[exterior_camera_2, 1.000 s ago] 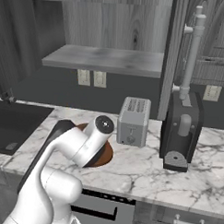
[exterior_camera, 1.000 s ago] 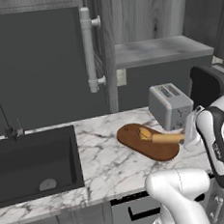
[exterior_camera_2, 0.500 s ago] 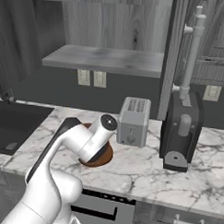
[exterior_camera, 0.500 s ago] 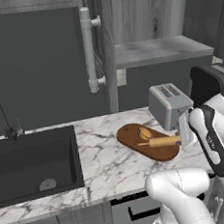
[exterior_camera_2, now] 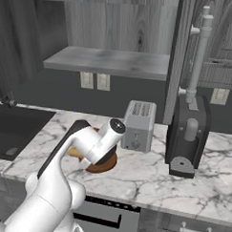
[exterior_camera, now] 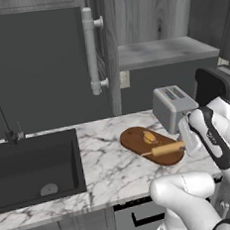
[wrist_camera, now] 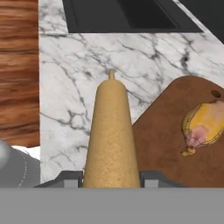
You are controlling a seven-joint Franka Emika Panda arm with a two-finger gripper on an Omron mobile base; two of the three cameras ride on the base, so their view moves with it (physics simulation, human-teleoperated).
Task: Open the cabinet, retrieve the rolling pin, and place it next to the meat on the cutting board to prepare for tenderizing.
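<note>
My gripper [wrist_camera: 111, 178] is shut on the rolling pin [wrist_camera: 111, 131], a tan wooden cylinder that points away from the hand. In the left base view the rolling pin [exterior_camera: 165, 149] hangs level over the near right edge of the cutting board [exterior_camera: 139, 142], with my gripper [exterior_camera: 186, 143] at its right end. The meat [exterior_camera: 148, 137] lies on the board just behind the pin. From the hand, the meat [wrist_camera: 204, 127] sits right of the pin on the cutting board [wrist_camera: 170, 148]. The cabinet door [exterior_camera: 52, 68] stands open, its pale bar handle [exterior_camera: 92, 49] facing me.
A silver toaster [exterior_camera: 172, 106] stands right behind the board, and a dark coffee machine [exterior_camera_2: 188, 140] is further right. The black sink [exterior_camera: 32, 167] is set into the marble counter [exterior_camera: 107, 172] at left. An open cabinet shelf [exterior_camera_2: 108, 62] hangs above.
The hand has carried the rolling pin down and a little left, closer to the cutting board and the meat. The grip has not changed.
</note>
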